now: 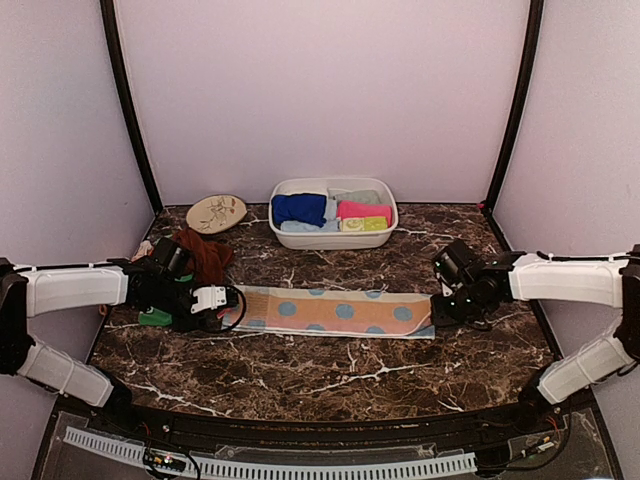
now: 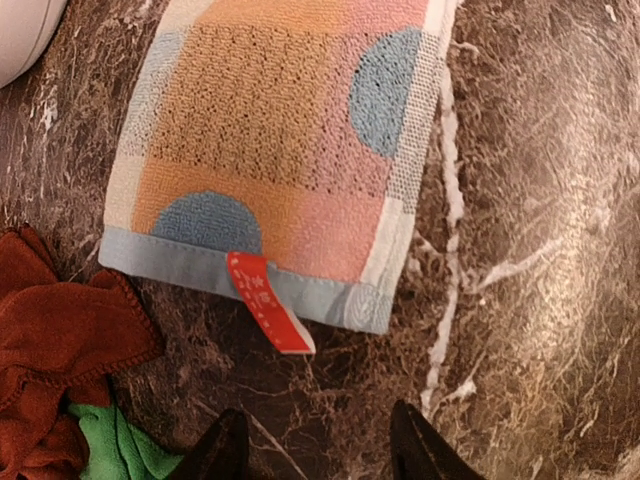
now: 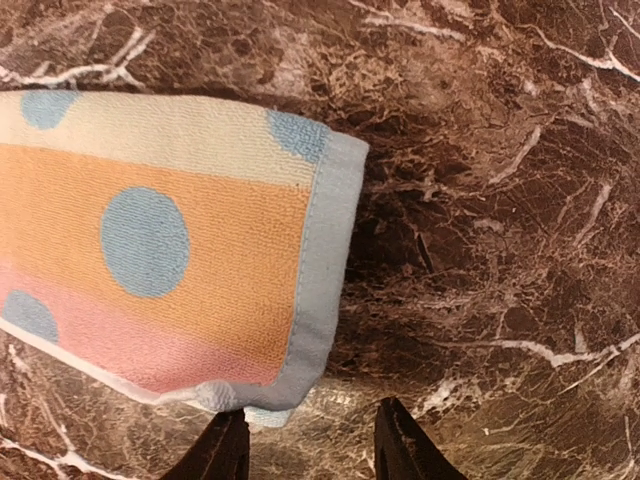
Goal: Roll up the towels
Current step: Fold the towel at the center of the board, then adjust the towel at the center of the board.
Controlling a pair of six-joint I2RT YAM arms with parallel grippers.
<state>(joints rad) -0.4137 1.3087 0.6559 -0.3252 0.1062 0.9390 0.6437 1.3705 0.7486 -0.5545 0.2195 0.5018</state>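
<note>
A long peach towel with blue dots lies flat as a folded strip across the middle of the marble table. My left gripper sits at its left end. In the left wrist view this gripper is open over bare marble, just short of the towel's hem and its red tag. My right gripper sits at the right end. In the right wrist view it is open and empty, with the towel's corner beside its left finger.
A rust-brown towel and a green towel lie bunched under my left arm. At the back stands a white tub holding folded blue, pink and other towels. A leaf-patterned plate lies to its left.
</note>
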